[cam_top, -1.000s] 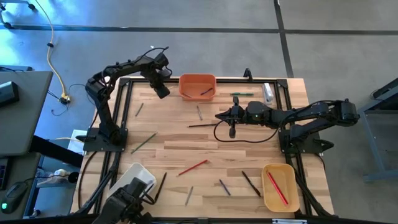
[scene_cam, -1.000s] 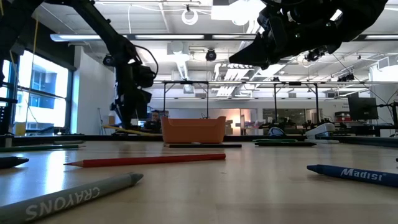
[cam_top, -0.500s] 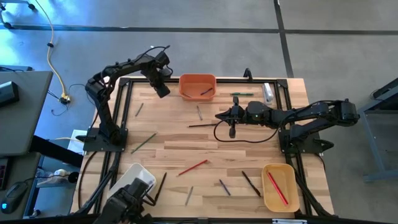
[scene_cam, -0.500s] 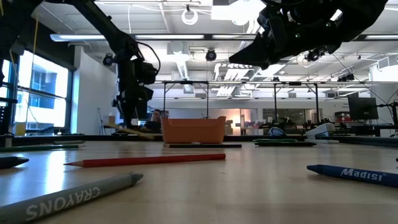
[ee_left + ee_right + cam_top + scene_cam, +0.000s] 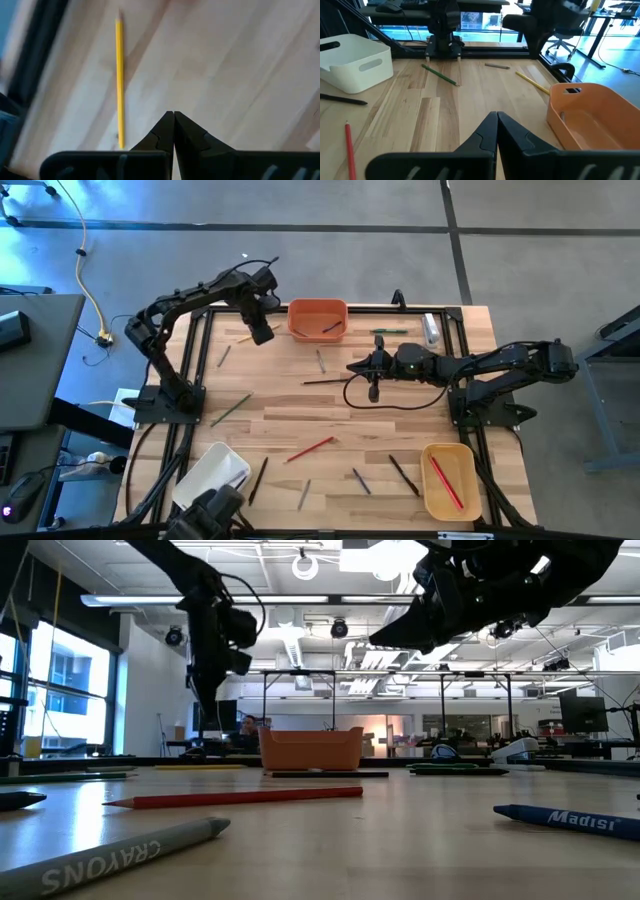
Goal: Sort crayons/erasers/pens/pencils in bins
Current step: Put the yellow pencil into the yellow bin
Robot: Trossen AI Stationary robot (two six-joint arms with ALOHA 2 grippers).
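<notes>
My left gripper (image 5: 263, 334) is shut and empty, raised above the table's far left part, just left of the orange bin (image 5: 318, 318). A yellow pencil (image 5: 119, 85) lies flat on the wood below it (image 5: 243, 337). My right gripper (image 5: 351, 366) is shut and empty, hovering over the table's middle near a black stick (image 5: 325, 381). More sticks lie scattered: a red one (image 5: 310, 448), a green one (image 5: 390, 331), a grey crayon (image 5: 120, 852). The white bin (image 5: 215, 470) stands at the near left, the tan-yellow bin (image 5: 448, 478) at the near right.
The orange bin holds two sticks, the tan-yellow bin a red one. A grey-and-white stapler (image 5: 431, 328) lies at the far right. A black cable (image 5: 385, 402) loops in the air from my right arm. A black frame edges the table.
My left gripper has moved up, away from the table. The yellow pencil, which showed slanted at its fingertips in the low view, now lies flat on the table below it. My right arm has kept still.
</notes>
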